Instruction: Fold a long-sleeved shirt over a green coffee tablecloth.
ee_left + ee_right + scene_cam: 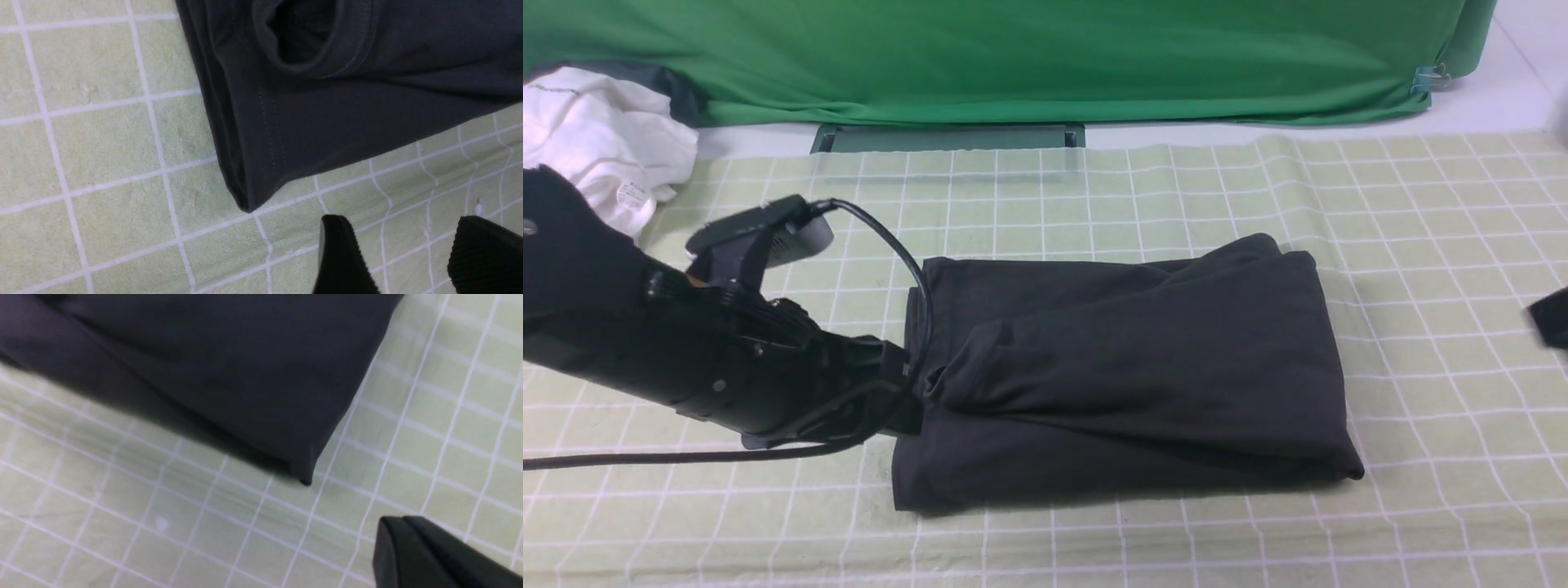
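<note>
The long-sleeved shirt (1127,367) lies as a folded black bundle on the green coffee tablecloth (1421,245), which covers the counter; its long axis runs left-right across the front view. The left gripper (404,253) sits right at the shirt's left end: in the left wrist view its two ribbed fingertips (343,261) stand apart w/ bare grid cloth between them, nothing held, and the shirt's near corner and hem lie just ahead of the tips, close but not touching. So the left gripper is spread moderately wide and empty. The right gripper (433,555) shows only as a dark blurred wedge in the right wrist view, and as a sliver at the frame edge in the front view (1553,318); it is closed. The shirt's right-end corner lies ahead of it, near but clearly apart, w/ a few grid squares between. Judging by this, the left arm is much the nearer one, and any next fold prob. turns on grabbing the left short end and carrying it along the long axis toward the right end. A crumpled white garment (596,139) lies well off behind the left arm, and a deep green backdrop (1045,57) hangs beyond the counter.
</note>
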`<state>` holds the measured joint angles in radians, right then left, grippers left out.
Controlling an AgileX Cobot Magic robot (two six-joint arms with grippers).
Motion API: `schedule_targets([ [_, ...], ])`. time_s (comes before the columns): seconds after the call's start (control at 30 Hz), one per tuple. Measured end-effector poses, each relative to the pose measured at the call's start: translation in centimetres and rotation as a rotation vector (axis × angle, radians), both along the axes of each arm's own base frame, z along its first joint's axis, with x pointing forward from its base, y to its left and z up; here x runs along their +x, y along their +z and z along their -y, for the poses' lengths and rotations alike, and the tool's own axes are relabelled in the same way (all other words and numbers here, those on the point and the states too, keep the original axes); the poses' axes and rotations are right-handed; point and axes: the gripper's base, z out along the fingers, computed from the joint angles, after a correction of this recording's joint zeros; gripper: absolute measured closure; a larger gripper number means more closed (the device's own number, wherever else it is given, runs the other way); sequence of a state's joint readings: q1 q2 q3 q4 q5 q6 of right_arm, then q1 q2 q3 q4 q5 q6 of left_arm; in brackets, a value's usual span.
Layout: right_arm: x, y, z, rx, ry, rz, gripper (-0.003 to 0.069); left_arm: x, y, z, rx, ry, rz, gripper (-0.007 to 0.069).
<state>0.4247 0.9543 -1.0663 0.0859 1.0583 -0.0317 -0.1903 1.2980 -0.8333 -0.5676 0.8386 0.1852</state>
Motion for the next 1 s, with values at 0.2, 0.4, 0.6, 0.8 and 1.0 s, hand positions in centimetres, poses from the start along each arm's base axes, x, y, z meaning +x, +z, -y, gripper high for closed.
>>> schedule_targets([
  [0.2, -8.5, 2.3, 3.9, 0.118, 0.000, 0.262, 0.0659, -0.1, 0.5, -0.1, -0.003, 0.010, 0.036, 0.0256],
  [0.4, -13.0, -1.2, 5.9, 0.239, 0.000, 0.530, 0.0659, 0.3, 0.7, -0.2, -0.001, 0.036, 0.079, 0.0256],
  [0.6, -11.7, -5.9, 5.2, 0.364, -0.015, 0.692, 0.0652, 0.4, 0.7, -0.2, 0.000, 0.043, 0.093, 0.0256],
  [0.8, -10.0, -8.1, 4.4, 0.245, 0.064, 0.776, 0.0651, 0.5, 0.7, -0.4, 0.027, 0.036, 0.107, 0.0256],
  [1.0, -9.4, -8.4, 4.2, 0.177, 0.104, 0.786, 0.0648, 0.8, 0.7, -0.7, 0.068, 0.036, 0.149, 0.0256],
])
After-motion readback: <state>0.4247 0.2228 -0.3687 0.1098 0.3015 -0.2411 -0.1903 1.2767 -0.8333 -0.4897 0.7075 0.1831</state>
